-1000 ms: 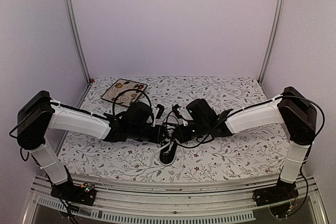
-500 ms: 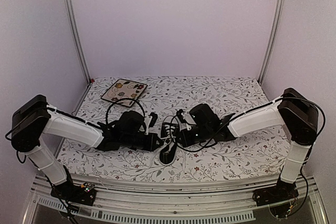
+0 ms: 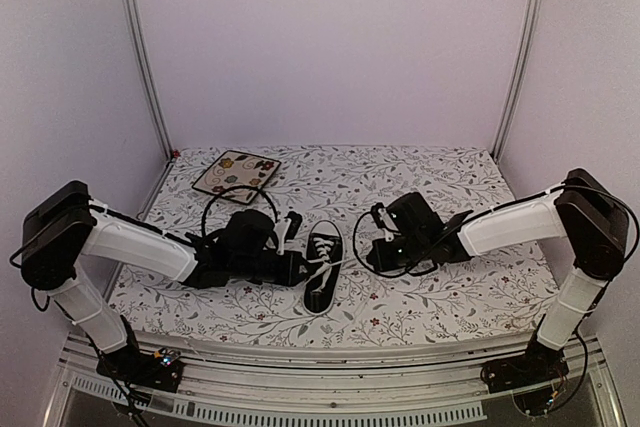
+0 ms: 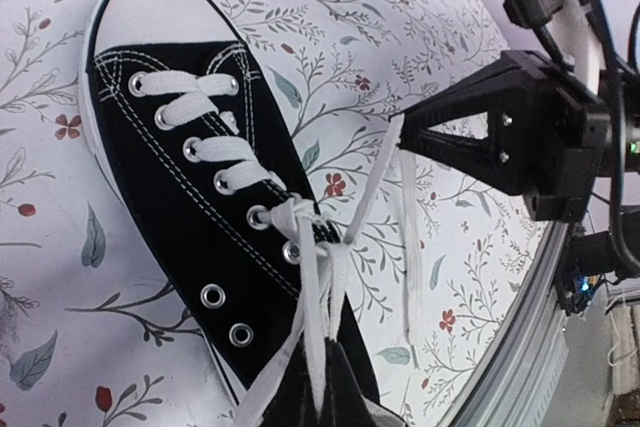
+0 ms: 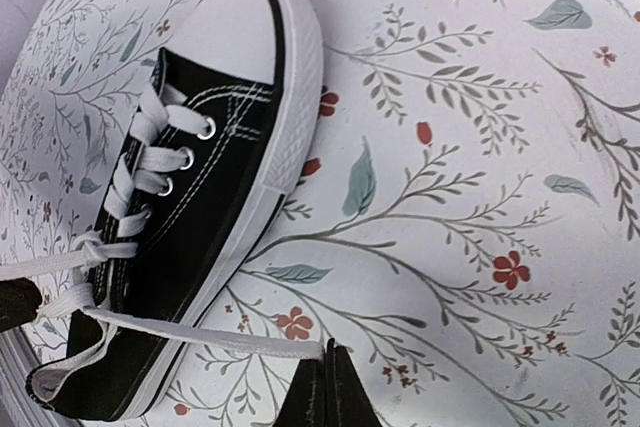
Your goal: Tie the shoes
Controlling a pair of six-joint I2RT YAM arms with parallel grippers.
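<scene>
Black canvas sneaker [image 3: 322,269] is lying on the floral table [image 3: 470,292], close to the middle of its near edge, with its white toe cap pointing toward the far edge. Its white laces [image 4: 318,297] are crossing in a loose knot over the upper eyelets and spreading out to both sides. The left gripper [image 3: 299,268] is sitting just beside the sneaker's left side, fingers clenched on one strand. The right gripper [image 3: 373,253] is hanging a little apart on the other side, pinching the second strand, which is stretching straight above the cloth. A floral plate [image 3: 236,174] is resting near the table's far left corner.
</scene>
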